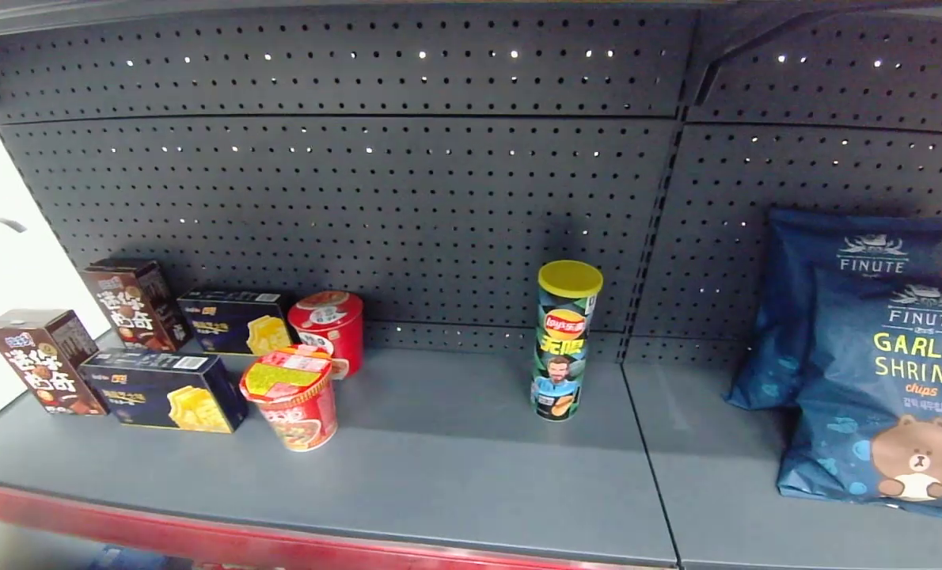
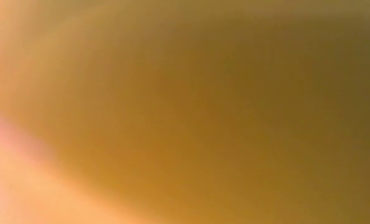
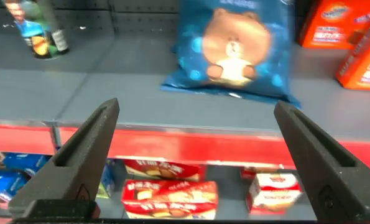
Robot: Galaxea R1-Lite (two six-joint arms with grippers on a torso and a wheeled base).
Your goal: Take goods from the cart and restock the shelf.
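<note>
A tall chips can with a yellow lid stands upright mid-shelf, near the pegboard back. The chips can also appears in the right wrist view. Blue shrimp-chip bags lean at the shelf's right. My right gripper is open and holds nothing. It hangs in front of the red shelf edge, facing the front bear-print bag. Something orange-brown sits right against the left wrist camera, too blurred to identify.
On the grey shelf, the left end holds two brown boxes, two dark blue boxes and two red cup noodles. Orange boxes stand beyond the bag. Red boxes and blue packs stand on the lower shelf.
</note>
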